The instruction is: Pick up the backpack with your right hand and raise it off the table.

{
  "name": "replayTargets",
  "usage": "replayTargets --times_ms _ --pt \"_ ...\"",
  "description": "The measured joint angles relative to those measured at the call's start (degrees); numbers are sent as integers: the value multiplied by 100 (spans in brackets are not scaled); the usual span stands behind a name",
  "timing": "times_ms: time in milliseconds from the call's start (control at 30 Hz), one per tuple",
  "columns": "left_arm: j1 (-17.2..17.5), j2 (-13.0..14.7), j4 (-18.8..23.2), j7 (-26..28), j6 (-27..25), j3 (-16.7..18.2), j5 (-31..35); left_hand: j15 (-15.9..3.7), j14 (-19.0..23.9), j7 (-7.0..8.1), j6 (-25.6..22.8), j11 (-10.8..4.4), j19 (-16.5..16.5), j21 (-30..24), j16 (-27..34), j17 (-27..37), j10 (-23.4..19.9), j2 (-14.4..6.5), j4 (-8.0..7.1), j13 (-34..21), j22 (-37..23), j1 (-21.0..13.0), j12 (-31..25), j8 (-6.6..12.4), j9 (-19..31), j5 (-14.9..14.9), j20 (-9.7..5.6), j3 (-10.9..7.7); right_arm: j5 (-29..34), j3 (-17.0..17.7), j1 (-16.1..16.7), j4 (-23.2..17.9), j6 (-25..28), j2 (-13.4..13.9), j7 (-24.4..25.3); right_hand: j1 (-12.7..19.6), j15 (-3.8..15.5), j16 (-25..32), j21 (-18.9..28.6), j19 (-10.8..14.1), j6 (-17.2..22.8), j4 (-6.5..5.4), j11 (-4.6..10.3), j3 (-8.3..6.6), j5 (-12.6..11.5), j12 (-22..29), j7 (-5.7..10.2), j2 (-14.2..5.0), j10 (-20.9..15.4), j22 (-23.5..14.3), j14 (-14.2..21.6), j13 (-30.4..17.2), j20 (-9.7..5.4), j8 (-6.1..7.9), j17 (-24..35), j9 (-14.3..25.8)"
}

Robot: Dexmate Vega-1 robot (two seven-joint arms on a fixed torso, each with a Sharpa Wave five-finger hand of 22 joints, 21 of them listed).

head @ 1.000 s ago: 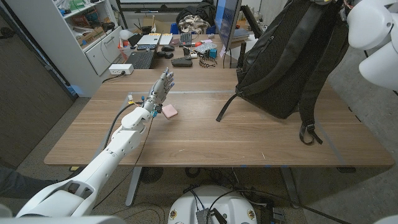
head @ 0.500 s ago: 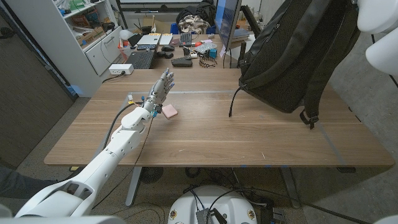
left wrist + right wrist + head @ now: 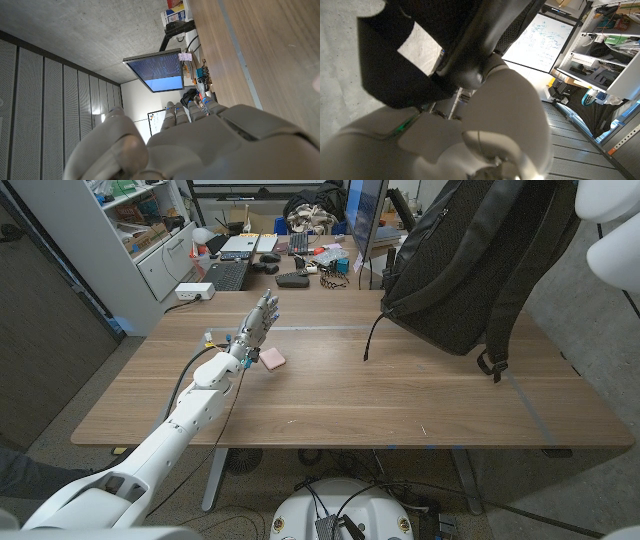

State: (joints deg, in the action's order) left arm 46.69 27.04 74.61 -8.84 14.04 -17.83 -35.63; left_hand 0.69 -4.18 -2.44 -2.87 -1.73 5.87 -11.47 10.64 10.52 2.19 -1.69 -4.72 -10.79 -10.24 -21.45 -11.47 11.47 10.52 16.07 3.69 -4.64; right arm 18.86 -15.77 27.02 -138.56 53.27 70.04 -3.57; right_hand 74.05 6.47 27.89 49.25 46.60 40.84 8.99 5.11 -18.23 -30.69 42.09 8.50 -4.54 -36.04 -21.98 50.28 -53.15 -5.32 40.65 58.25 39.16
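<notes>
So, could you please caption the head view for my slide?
Black backpack hangs above the wooden table; left hand waits beside a pink block.

white shelving far left | cluttered desk behind | monitor upright

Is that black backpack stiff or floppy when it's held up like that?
Probably soft and floppy: the backpack hangs tilted above the table, its straps dangling loose. It would likely swing if moved quickly. It looks slack rather than bulging, so perhaps light, though that is a guess. The right hand grips it near the top.
</notes>
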Motion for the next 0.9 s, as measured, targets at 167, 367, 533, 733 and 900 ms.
replayTargets --times_ms 167,367,533,733,900 --pt "12 11 12 -2 -1 3 -10 0 0 0 0 0 0 0 0 0 0 0 7 0 0 0 0 0 0 -46 0 7 12 -66 -62 -1 10 -38 0 0 20 0 35 0 0 0 1 0 -5 -17 0 -1 -1 0 21 -9 0 0 0 0" --pt "46 35 75 -3 -5 6 -12 0 0 0 0 0 0 0 0 0 0 0 7 0 0 0 0 0 0 -46 0 7 32 -185 -140 24 9 -99 0 -23 20 0 56 -42 0 24 2 -24 -5 -17 0 -23 -2 23 21 -9 -1 0 26 23" --pt "83 61 146 20 -21 11 -12 0 0 0 0 0 0 0 0 0 0 -22 7 0 0 -22 0 0 0 -46 0 7 70 -264 -191 46 -17 -138 0 -23 20 -39 56 -42 0 24 2 -24 -5 -18 0 -23 -2 26 21 -9 -1 0 53 27" --pt "104 75 187 60 -30 15 -3 0 0 0 0 0 0 0 0 0 0 -22 7 0 0 -22 0 0 0 -46 0 7 99 -308 -218 72 -47 -176 0 -22 20 -39 79 -41 0 24 3 -24 -4 -19 0 -22 -2 29 21 -29 0 0 70 26" --pt "106 82 208 77 -36 15 8 0 0 0 0 0 0 0 0 0 0 -22 7 0 0 -22 0 0 0 -46 0 7 126 -311 -220 92 -83 -187 0 -22 40 -40 79 -52 0 24 3 -24 -3 -41 0 -23 -3 46 42 -40 -11 -44 79 27"
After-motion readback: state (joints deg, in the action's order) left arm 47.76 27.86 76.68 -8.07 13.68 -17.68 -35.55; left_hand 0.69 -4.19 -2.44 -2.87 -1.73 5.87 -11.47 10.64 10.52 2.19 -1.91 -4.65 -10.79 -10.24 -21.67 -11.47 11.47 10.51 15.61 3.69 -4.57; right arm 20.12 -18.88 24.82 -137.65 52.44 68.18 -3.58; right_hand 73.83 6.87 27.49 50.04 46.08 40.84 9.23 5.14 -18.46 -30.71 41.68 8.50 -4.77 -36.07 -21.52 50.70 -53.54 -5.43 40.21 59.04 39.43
